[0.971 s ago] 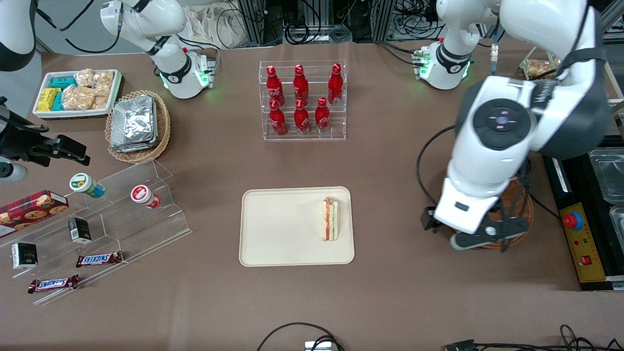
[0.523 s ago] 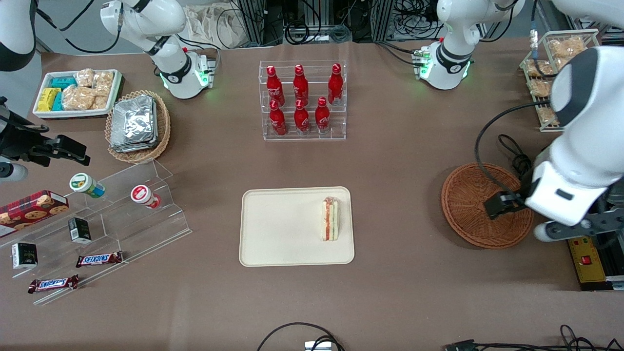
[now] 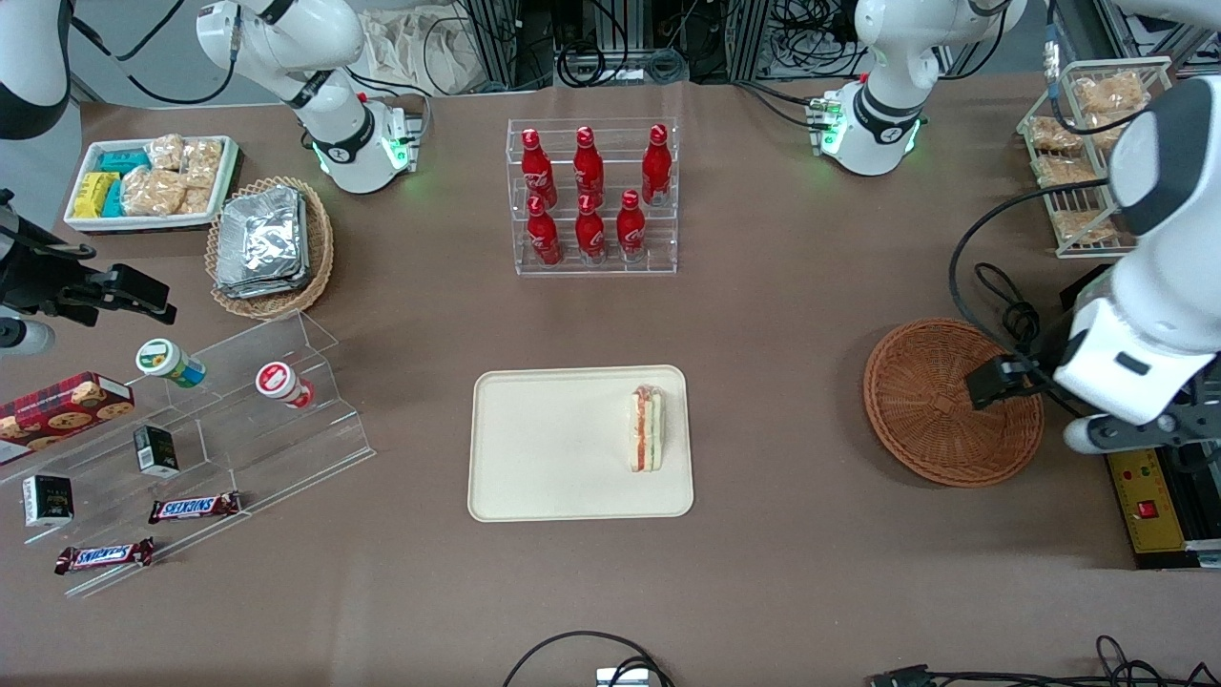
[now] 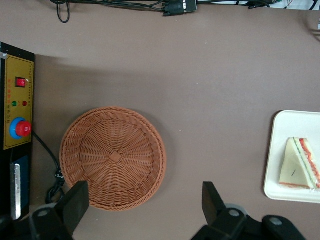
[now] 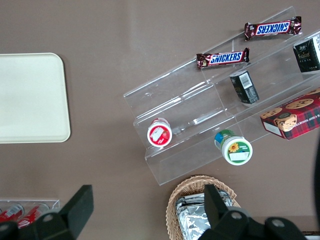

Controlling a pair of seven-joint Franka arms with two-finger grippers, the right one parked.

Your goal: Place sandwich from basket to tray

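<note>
The sandwich (image 3: 647, 429) (image 4: 299, 164) lies on the cream tray (image 3: 553, 448) (image 4: 295, 122), near the tray's edge that faces the basket. The round reddish-brown basket (image 3: 949, 401) (image 4: 112, 157) sits toward the working arm's end of the table with nothing in it. My gripper (image 4: 144, 192) hangs high above the basket's rim and the bare table beside it. It is open, fingers wide apart with nothing between them. In the front view the arm's wrist (image 3: 1130, 367) hovers over the basket's outer edge and the gripper's dark fingers show.
A rack of red bottles (image 3: 591, 196) stands farther from the front camera than the tray. A yellow control box with a red button (image 3: 1149, 496) (image 4: 17, 110) and a black cable (image 3: 1002, 296) lie beside the basket. A wire rack of snacks (image 3: 1078, 143) stands at the table's corner.
The working arm has swung off the basket toward its own end of the table, uncovering the basket. The sandwich and tray have not moved.
</note>
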